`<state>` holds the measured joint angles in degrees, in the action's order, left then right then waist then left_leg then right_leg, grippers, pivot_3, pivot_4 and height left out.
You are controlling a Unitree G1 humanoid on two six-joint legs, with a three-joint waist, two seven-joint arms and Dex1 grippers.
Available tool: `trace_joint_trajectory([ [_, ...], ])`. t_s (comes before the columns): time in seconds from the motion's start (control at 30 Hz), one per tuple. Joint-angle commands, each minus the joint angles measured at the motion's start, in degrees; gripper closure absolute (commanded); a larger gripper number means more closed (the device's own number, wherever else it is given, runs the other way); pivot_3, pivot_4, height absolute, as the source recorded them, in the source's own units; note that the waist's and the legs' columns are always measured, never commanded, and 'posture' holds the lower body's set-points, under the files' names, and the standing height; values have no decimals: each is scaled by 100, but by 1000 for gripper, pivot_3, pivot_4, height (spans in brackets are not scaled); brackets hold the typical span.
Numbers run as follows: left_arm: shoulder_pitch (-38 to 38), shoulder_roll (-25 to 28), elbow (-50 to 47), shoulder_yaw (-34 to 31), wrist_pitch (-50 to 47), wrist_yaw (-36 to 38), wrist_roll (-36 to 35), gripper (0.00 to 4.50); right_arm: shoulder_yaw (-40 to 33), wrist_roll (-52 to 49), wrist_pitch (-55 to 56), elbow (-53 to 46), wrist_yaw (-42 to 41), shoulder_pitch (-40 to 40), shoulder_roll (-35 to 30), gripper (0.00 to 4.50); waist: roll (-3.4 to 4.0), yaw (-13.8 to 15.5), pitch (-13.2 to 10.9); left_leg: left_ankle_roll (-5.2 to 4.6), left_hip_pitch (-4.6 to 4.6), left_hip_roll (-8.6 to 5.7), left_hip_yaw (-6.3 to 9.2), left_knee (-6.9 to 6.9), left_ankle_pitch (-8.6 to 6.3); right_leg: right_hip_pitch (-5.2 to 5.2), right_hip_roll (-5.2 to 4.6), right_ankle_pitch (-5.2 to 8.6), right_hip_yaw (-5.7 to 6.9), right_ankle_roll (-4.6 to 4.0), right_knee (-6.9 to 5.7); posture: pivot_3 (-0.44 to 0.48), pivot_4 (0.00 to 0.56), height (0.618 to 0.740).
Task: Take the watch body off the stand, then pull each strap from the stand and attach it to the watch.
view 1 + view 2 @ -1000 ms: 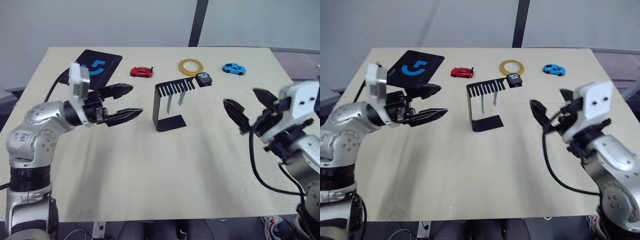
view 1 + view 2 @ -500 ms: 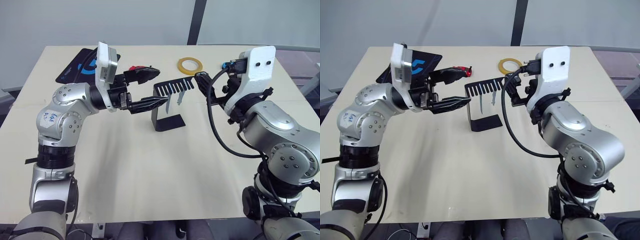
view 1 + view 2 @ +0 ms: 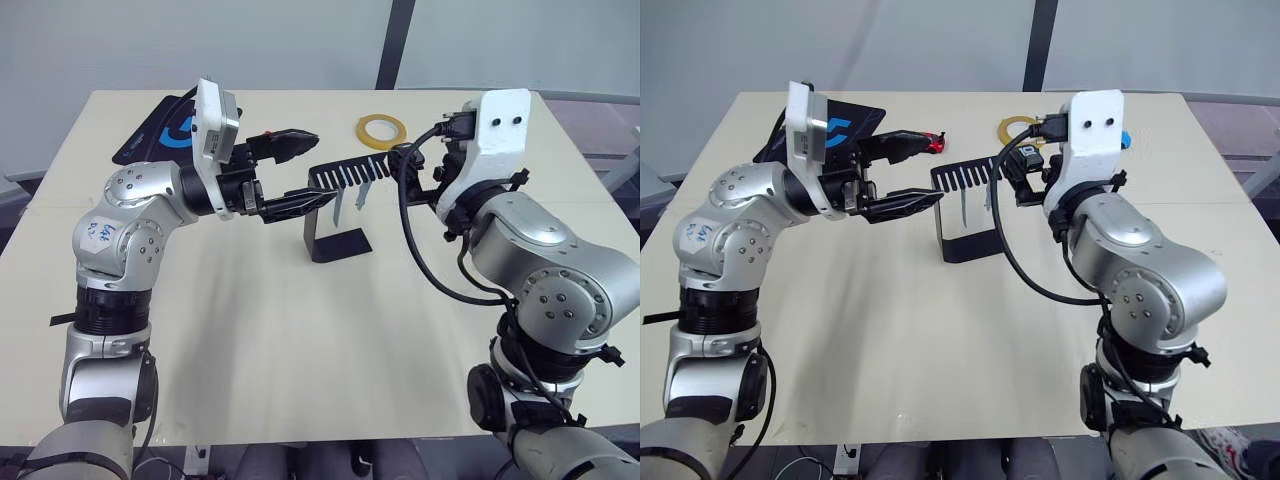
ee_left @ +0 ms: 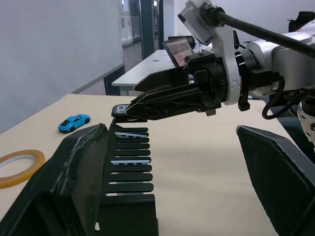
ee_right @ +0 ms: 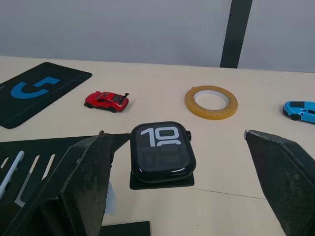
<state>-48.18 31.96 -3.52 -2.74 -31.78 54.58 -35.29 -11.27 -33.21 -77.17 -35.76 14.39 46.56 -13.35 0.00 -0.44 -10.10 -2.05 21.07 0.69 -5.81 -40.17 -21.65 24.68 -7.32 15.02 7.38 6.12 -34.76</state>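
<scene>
Over the pale wooden worktop (image 3: pixel 300 330), seen from my head, the thin black sheet-metal stand (image 3: pixel 335 215) sits near the middle, two pale grey-blue straps (image 3: pixel 348 206) hanging from its comb-slotted top plate. My left gripper (image 3: pixel 305 170) hovers at the plate's left end, jaws apart, one finger above the comb and one level with it. My right gripper (image 3: pixel 1015 178) reaches in at the plate's right end, where the small square black watch body (image 3: pixel 1029 163) sits.

From my left wrist, my two black fingers (image 4: pixel 83 162) stand wide apart on either side of the slotted plate, and the right gripper's finger lies just over the plate's far end.

From my right wrist, the watch body's dark screen shows white digits; it rests on the plate between my spread fingers (image 5: pixel 88 172), jaws apart, not touching it. Behind lie a red toy car (image 5: pixel 106 101), a yellow tape ring (image 5: pixel 211 102), a blue toy car (image 5: pixel 300 111) and a black mat with blue logo (image 5: pixel 34 91).
</scene>
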Motion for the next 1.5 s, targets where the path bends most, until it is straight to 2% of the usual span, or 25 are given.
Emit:
trace_joint_trajectory([
  [0.03, -153, -9, -136, -41, 22, -60, 21, 73, -87, 118, -28, -95, -65, 159, 102, 0, 0, -3, 0, 0, 0, 0, 0, 0, 0, 0, 0, 0, 0, 0, 0, 0, 150, 732],
  [0.77, -85, 5, -209, -43, 37, -115, 38, 73, -68, 665, 125, 70, -489, 44, 306, 0, 0, -61, 0, 2, 2, 0, 8, 1, 1, -1, 0, 0, 6, 0, 0, 0, 150, 732],
  [0.87, -65, 18, -223, -52, 45, -114, 44, 0, -64, 716, 96, 84, -544, 60, 348, 858, 0, -96, 0, 2, 3, -1, 12, 1, 1, -1, 0, 0, 8, 0, -1, 0, 150, 732],
  [0.9, -55, 19, -222, -52, 51, -120, 53, 0, -64, 729, 82, 98, -559, 71, 363, 1332, 0, -103, 0, 2, 4, -1, 14, 1, 1, -1, 0, 0, 9, 0, -1, 0, 150, 732],
  [1.5, -34, -4, -204, -74, 109, -144, 86, 0, -77, 923, 77, 159, -735, 165, 558, 1332, 0, -114, 0, 3, 5, -2, 21, 2, 1, -3, -1, 0, 13, 0, -1, 0, 150, 732],
])
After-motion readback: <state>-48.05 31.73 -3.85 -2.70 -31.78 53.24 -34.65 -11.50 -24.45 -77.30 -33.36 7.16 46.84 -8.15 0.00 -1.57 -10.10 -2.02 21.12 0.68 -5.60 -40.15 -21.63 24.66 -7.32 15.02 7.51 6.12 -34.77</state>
